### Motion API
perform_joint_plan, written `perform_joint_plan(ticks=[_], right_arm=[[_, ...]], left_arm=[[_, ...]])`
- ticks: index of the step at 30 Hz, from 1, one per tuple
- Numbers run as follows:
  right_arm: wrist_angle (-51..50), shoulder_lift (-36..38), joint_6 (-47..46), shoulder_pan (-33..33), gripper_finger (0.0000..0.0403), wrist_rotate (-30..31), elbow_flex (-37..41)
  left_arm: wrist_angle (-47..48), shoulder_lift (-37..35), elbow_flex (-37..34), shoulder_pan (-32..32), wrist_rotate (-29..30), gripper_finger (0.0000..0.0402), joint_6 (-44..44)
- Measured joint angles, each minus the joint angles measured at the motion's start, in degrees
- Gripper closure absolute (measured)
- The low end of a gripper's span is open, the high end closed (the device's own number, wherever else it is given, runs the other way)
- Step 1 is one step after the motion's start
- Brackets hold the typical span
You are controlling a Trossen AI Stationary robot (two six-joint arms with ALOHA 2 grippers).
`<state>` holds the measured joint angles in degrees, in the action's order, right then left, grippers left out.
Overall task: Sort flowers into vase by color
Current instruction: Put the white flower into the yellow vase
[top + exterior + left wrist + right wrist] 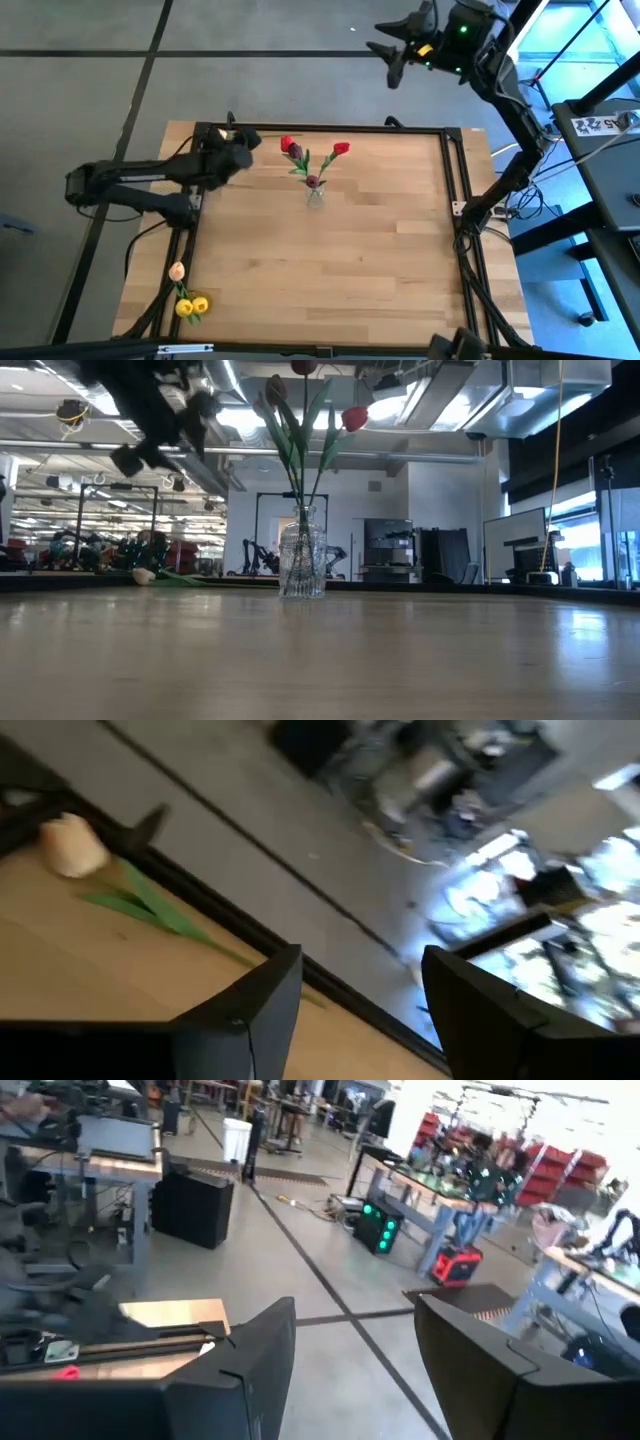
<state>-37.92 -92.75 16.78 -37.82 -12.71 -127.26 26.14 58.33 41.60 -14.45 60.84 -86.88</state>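
A clear glass vase (315,192) stands on the table's far middle and holds red tulips (341,149) and a maroon one (276,388) by their stems. A cream tulip (72,845) lies flat on the table by the far left edge; it also shows in the low view (143,575). My left gripper (250,140) hovers open and empty above that spot, its fingers (265,1000) apart with nothing between them. Another cream tulip (177,271) and yellow tulips (192,306) lie at the near left corner. My right gripper (385,55) is open and empty, raised beyond the far edge.
A black frame rail (330,128) runs around the table's edges. The wooden tabletop (380,250) is bare across its middle and right. Cables and a side table (600,130) stand off the right edge.
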Motion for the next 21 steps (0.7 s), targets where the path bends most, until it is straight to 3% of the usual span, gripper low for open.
perform_joint_plan(ticks=[7,14,21], right_arm=[[-3.7,1.2,-2.5,-0.4,0.0198,0.0,0.0],[-6.2,0.9,-5.0,-0.5,0.0198,1.2,0.4],[1.2,-0.4,-4.3,-1.0,0.0185,6.1,1.7]], left_arm=[[-4.2,8.0,0.0,-14.6,-10.1,0.0227,-1.3],[-8.1,16.6,0.0,-22.9,-11.0,0.0239,-0.4],[-9.1,27.5,0.0,-30.5,-25.7,0.0240,-12.1]])
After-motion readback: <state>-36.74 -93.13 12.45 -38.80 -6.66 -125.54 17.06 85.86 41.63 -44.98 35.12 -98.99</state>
